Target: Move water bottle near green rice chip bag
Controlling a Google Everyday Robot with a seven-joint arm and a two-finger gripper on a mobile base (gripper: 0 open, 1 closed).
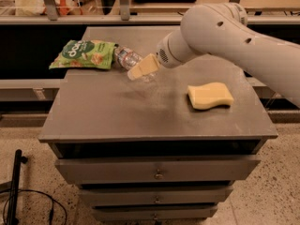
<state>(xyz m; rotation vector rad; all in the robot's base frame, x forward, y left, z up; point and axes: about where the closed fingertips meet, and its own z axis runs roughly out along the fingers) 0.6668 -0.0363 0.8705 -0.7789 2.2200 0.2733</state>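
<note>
Claw [143, 68] open over water bottle [125, 57], axis toward green rice chip bag [84, 54].

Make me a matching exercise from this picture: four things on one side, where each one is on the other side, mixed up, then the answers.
Things:
1. bag
2. bottle
3. sponge
4. claw

Places:
A. right side of the top
B. over the bottle's lower right end
C. back left of the top
D. lying just right of the bag

Pairs: 1-C, 2-D, 3-A, 4-B
</note>
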